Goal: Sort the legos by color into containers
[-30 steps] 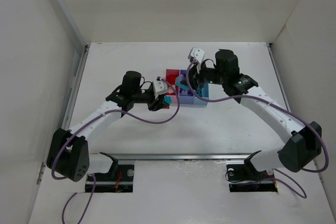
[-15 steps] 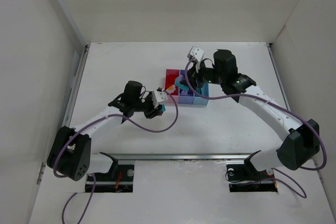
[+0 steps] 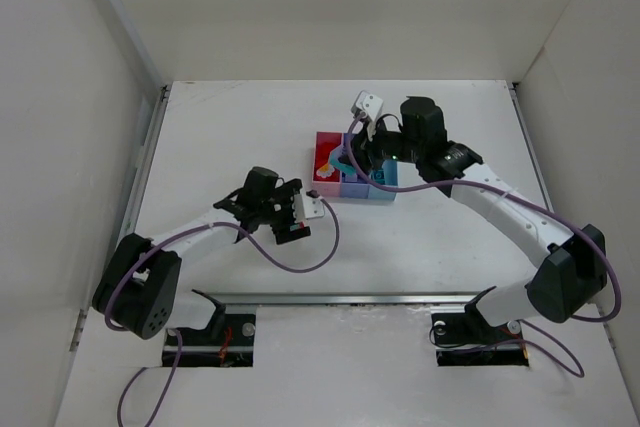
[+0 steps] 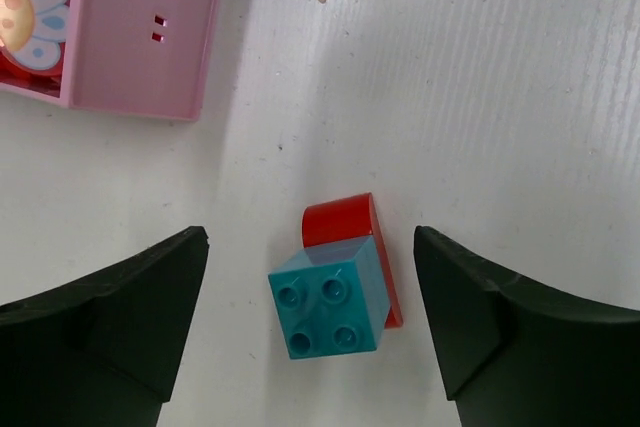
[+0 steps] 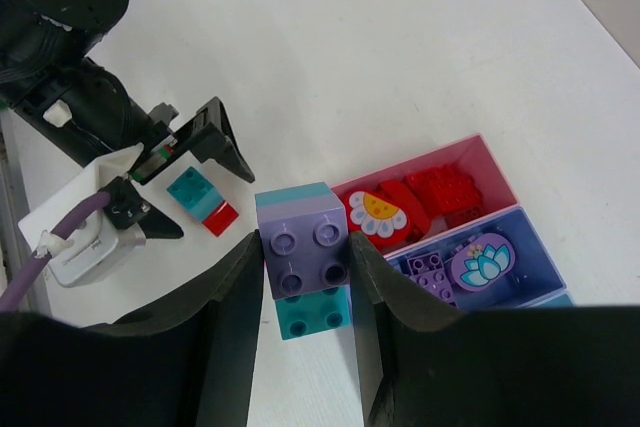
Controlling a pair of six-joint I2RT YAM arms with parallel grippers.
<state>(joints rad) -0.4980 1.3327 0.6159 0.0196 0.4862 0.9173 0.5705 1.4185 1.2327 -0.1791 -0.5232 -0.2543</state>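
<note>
A teal brick (image 4: pixel 330 309) stuck on a red piece (image 4: pixel 338 221) lies on the white table, loose between the fingers of my open left gripper (image 4: pixel 310 267). In the top view the left gripper (image 3: pixel 291 220) is near-left of the containers (image 3: pixel 352 185). My right gripper (image 5: pixel 306 265) is shut on a clump with a lavender brick (image 5: pixel 304 245) over a teal brick (image 5: pixel 313 315). It hovers over the pink bin (image 5: pixel 492 161) and the purple-blue bin (image 5: pixel 533 230). The light blue bin (image 3: pixel 384 183) is partly hidden by the right arm.
The pink bin holds red bricks and a flower piece (image 5: pixel 378 211). Lavender pieces and a lotus tile (image 5: pixel 482 259) lie in the purple-blue bin. The pink bin's corner (image 4: pixel 140 42) shows up-left in the left wrist view. White walls enclose the table; purple cables trail from both wrists.
The left gripper pulled back from the bins toward the near left and opened, leaving the teal-and-red clump on the table. The right arm barely moved.
</note>
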